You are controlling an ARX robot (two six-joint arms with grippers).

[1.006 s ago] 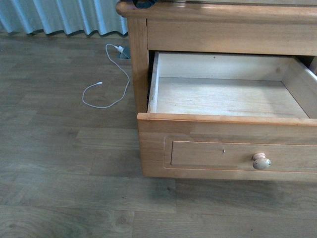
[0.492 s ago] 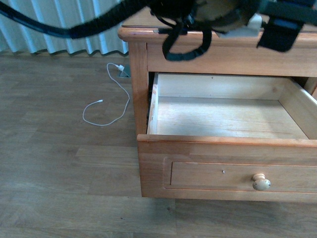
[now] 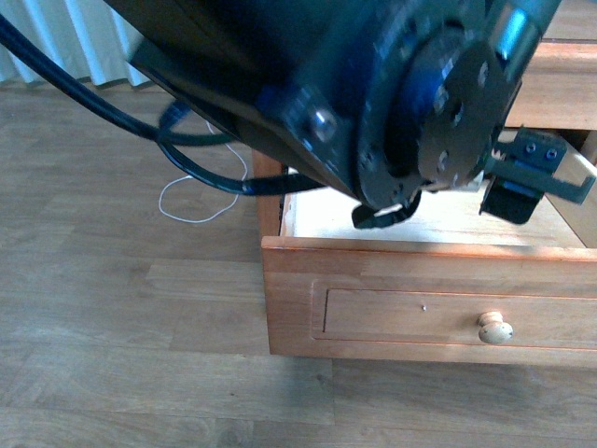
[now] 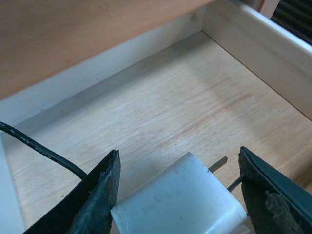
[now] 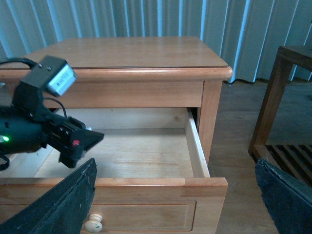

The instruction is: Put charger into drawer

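- White plastic, the charger [image 4: 180,202] sits clamped between the fingers [image 4: 100,195] of the left gripper [image 4: 178,163]. Its two metal prongs [image 4: 219,163] jut toward the drawer's side wall.
- Pale bare boards of the drawer [image 4: 161,92] lie directly beneath the block, inside the walls, so I judge the coming move to be a plain release or a short lowering. How high the block hangs above the boards I cannot tell.
- Its long axis runs across the jaws, at a slant to the drawer's back wall. The black cable [image 4: 39,146] trails off past one finger over the boards. It may snag on an edge unless it goes in with the block.
- The left arm [image 5: 34,131] is the nearer by far, reaching over the open drawer. The right gripper [image 5: 175,165] hangs in front of the nightstand [image 5: 131,51], jaws spread wide and holding nothing.
- The drawer stands pulled well out, with one round pale knob [image 3: 495,328] on its panelled front.
- Around it lies a wood-look floor [image 3: 131,327] with a thin white cable [image 3: 191,210] loose beside the nightstand. Pale curtains [image 5: 146,19] hang behind, and a dark wooden frame [image 5: 285,92] stands to one side.
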